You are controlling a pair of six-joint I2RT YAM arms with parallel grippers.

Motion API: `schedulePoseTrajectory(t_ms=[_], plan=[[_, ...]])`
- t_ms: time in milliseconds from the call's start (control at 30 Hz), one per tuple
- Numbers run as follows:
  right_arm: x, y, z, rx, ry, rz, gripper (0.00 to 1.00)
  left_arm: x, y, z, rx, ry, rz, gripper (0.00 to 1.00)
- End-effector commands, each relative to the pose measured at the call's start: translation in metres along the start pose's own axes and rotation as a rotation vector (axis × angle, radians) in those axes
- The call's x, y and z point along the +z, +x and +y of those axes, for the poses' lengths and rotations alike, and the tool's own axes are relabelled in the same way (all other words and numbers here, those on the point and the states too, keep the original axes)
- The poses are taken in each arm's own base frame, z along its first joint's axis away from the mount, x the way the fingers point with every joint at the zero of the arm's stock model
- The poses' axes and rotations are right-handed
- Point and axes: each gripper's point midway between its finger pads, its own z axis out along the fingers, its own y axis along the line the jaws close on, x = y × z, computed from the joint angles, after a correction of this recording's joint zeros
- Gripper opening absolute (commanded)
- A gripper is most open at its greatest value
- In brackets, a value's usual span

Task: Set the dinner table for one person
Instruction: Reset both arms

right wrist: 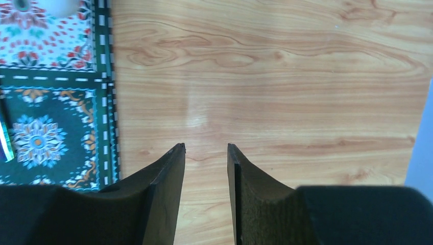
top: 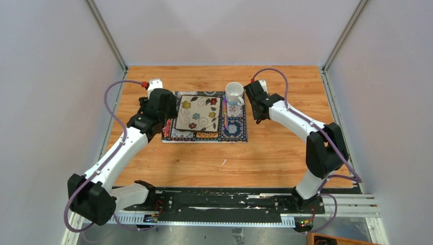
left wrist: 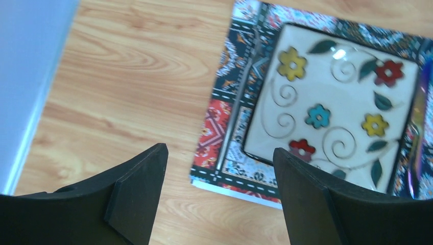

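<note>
**A:** Where is the table?

**B:** It fills the floor of the cell, orange-brown planks. The mat lies toward 12 o'clock from its middle, with the plate on it. A thin purple utensil lies at the plate's 3 o'clock, and I can't tell what kind. The mug stands at the mat's 1 o'clock corner.

**A:** And the claws?

**B:** Both are empty. The left gripper is spread wide over the mat's edge at the plate's 9 o'clock. The right gripper is over bare wood at the mug's 3 o'clock, its jaws only narrowly parted with nothing between them.

**A:** So the setting looks nearly done?

**B:** I'd judge so. The step now is getting clear cleanly: rise before swinging, so the left fingers don't snag the cloth and the right arm doesn't clip the mug.

**A:** What about the surroundings?

**B:** The wood is smooth, so the mat could slide. There are pale walls at 9, 12 and 3 o'clock, and a black rail at 6.
</note>
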Motion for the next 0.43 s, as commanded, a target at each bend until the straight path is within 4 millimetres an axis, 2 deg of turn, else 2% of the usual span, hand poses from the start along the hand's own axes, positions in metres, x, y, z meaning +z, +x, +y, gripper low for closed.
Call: schedulePoseTrajectory(t_ms=[0, 167, 400], plan=[[0.007, 0.018, -0.031, 0.052, 0.121, 0.037, 0.42, -0.016, -0.015, 0.044, -0.039, -0.237, -0.049, 0.81], [0.018, 0.033, -0.039, 0.099, 0.122, 0.082, 0.42, -0.016, -0.008, 0.052, -0.101, -0.236, -0.05, 0.8], [0.017, 0.032, -0.04, 0.114, 0.087, 0.066, 0.42, -0.02, -0.012, 0.052, -0.152, -0.182, -0.052, 0.81]])
